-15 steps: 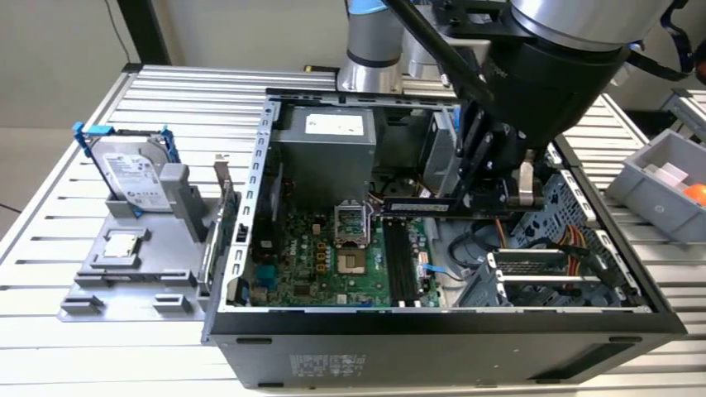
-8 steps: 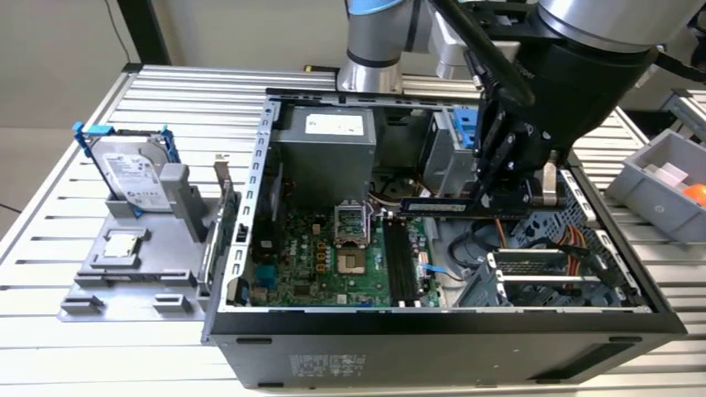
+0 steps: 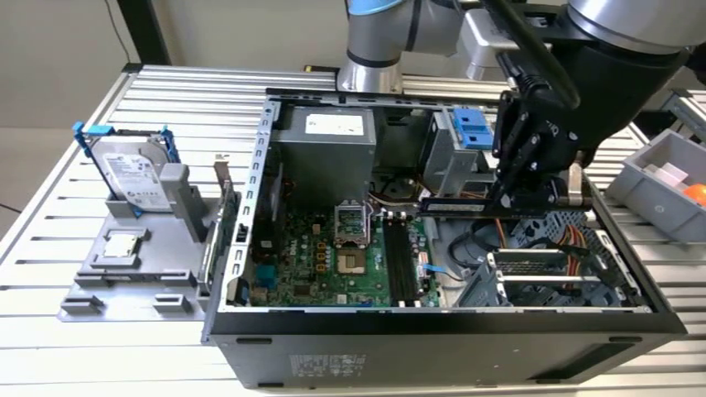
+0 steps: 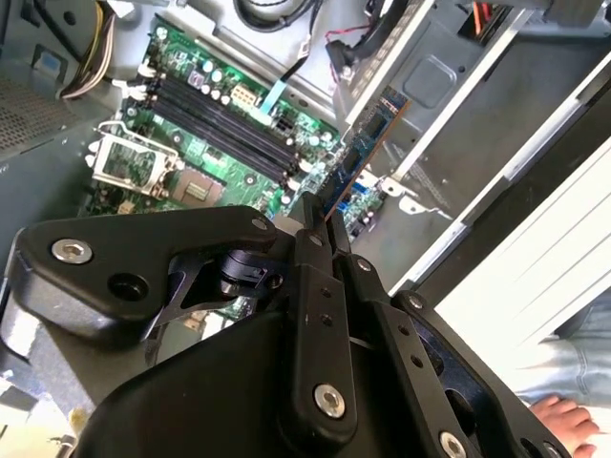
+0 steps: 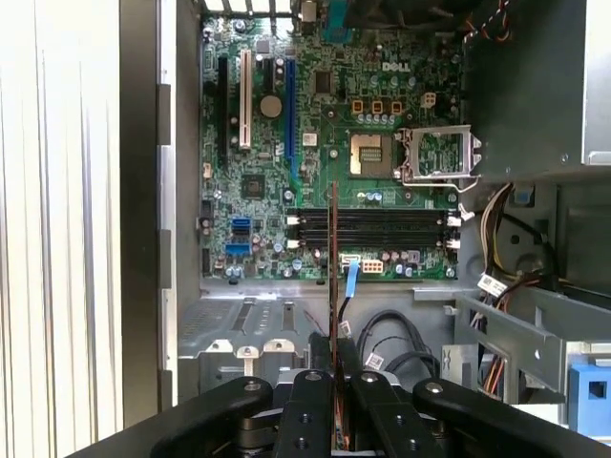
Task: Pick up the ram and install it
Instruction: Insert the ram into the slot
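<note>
My pincer (image 3: 514, 201) is clamped on the long, thin, dark circuit-board ram stick (image 3: 450, 205), which projects ahead of the pincer above the green motherboard (image 5: 315, 191). Judged light, rigid, fragile: grip flat faces near one end

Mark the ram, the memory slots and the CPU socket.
ram (image 4: 366, 148), second wrist view, middle of its bluish face.
memory slots (image 5: 382, 229), first wrist view, middle of the black slots.
CPU socket (image 5: 370, 153), first wrist view, centre of the socket.
</note>
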Action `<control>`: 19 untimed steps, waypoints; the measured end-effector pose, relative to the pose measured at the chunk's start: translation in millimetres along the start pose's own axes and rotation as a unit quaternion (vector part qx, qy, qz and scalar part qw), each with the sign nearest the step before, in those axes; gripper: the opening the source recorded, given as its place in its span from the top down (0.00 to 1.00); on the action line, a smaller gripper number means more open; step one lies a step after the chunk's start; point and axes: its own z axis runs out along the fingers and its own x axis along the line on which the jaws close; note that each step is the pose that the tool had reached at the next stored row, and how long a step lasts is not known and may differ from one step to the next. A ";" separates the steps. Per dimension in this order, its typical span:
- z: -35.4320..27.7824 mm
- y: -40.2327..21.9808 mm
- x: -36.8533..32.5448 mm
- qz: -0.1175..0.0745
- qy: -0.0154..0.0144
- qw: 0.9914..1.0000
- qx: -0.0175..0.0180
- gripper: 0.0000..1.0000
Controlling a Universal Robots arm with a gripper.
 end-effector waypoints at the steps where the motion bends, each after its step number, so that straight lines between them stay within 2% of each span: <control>1: -0.1 -1.9 0.0 0.000 0.000 1.000 0.000 1.00; 8: -0.3 -11.3 -0.2 0.000 0.000 1.000 0.000 1.00; 19: -0.3 -12.3 -0.3 0.000 0.000 1.000 0.000 1.00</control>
